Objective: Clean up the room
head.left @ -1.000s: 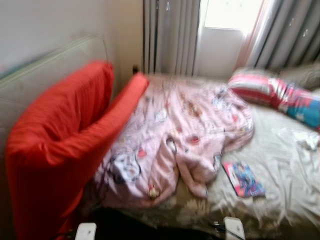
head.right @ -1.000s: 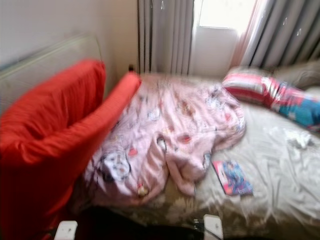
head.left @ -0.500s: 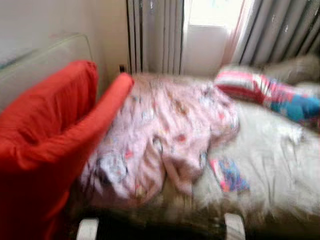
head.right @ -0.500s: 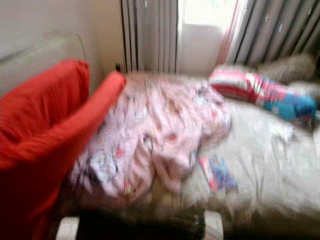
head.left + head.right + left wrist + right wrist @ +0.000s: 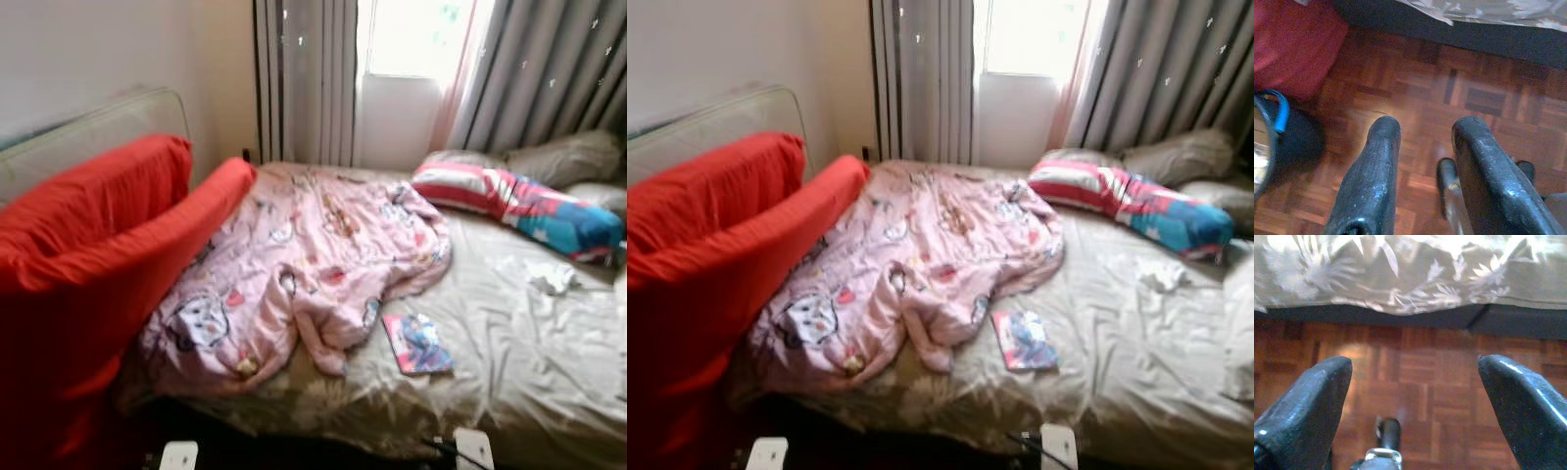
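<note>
Left eye view: a pink blanket [image 5: 304, 274] lies crumpled at the frame's centre on the bed [image 5: 529, 362], a book [image 5: 417, 344] just right of it, a striped pillow [image 5: 519, 199] upper right.

Left wrist view: the left end effector [image 5: 1422, 132] hangs over parquet floor [image 5: 1415, 78], fingers slightly apart, empty.

Right wrist view: the right end effector [image 5: 1413, 369] is spread wide, empty.

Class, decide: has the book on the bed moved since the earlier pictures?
No. The book lies just right of the pink blanket's lower tip, as before; the camera shifted.
</note>
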Tool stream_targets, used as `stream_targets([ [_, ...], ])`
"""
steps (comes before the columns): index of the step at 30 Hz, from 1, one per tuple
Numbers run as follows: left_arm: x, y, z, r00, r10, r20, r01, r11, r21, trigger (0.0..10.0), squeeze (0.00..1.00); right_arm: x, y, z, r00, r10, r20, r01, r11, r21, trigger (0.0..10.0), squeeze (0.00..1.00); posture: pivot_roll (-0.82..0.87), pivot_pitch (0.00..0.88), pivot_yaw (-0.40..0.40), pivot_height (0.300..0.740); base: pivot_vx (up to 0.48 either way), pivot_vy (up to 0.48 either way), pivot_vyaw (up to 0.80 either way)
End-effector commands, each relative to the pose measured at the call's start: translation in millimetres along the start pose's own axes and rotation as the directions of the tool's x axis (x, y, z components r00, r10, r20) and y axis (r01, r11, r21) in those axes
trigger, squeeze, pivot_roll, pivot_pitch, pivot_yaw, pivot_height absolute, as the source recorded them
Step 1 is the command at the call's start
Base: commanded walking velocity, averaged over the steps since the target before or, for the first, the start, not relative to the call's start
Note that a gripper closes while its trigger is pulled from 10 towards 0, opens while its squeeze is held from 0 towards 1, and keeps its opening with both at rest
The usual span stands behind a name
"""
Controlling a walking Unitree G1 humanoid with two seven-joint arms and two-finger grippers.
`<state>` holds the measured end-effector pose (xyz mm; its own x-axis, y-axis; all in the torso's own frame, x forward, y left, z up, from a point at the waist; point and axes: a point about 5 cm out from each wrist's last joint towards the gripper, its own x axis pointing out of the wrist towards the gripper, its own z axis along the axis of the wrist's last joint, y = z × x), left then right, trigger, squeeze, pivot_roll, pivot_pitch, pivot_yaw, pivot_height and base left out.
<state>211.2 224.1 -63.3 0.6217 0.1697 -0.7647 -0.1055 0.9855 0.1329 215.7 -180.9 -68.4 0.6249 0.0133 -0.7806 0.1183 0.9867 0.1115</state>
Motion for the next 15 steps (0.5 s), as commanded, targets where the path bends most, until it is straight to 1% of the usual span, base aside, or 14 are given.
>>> stream_targets([
  [1,0.1,0.7,0.3,1.0,0.002,-0.004,-0.002,1.0,0.011,10.0,0.0,0.9,2.8,5.0,1.0,0.007,0.014,-0.007,1.0,0.001,10.0,0.0,0.02,0.0,-0.052,0.74,0.0,-0.307,0.0],
  [4,0.2,0.6,0.7,1.0,0.003,-0.004,-0.003,1.0,0.009,10.0,0.0,1.0,3.0,5.8,1.0,0.009,0.017,-0.009,1.0,-0.008,10.0,0.0,0.02,0.0,-0.052,0.74,0.0,-0.3,0.0],
  [6,0.3,0.6,1.4,1.0,0.004,-0.002,-0.004,1.0,0.007,10.0,0.0,1.1,2.9,7.7,1.0,0.012,0.026,-0.011,0.999,-0.03,10.0,0.0,0.03,0.0,-0.054,0.74,0.0,-0.302,0.0],
  [9,0.5,0.8,2.7,1.0,0.006,-0.001,-0.006,1.0,0.004,10.0,0.0,1.3,2.5,9.7,1.0,0.008,0.03,-0.006,0.999,-0.045,10.0,0.0,0.03,0.0,-0.056,0.74,0.0,-0.294,0.8],
  [11,0.5,0.5,2.5,1.0,0.009,-0.001,-0.009,1.0,-0.003,10.0,0.0,1.2,2.0,9.0,1.0,0.003,0.026,-0.002,0.999,-0.033,10.0,0.0,0.03,0.0,-0.059,0.74,0.0,-0.292,0.72],
  [15,0.6,-0.1,2.6,1.0,0.006,-0.003,-0.006,1.0,-0.004,10.0,0.0,1.2,1.4,8.9,1.0,0.002,0.024,-0.001,1.0,-0.024,10.0,0.0,0.02,0.0,-0.063,0.74,0.0,-0.291,0.0],
])
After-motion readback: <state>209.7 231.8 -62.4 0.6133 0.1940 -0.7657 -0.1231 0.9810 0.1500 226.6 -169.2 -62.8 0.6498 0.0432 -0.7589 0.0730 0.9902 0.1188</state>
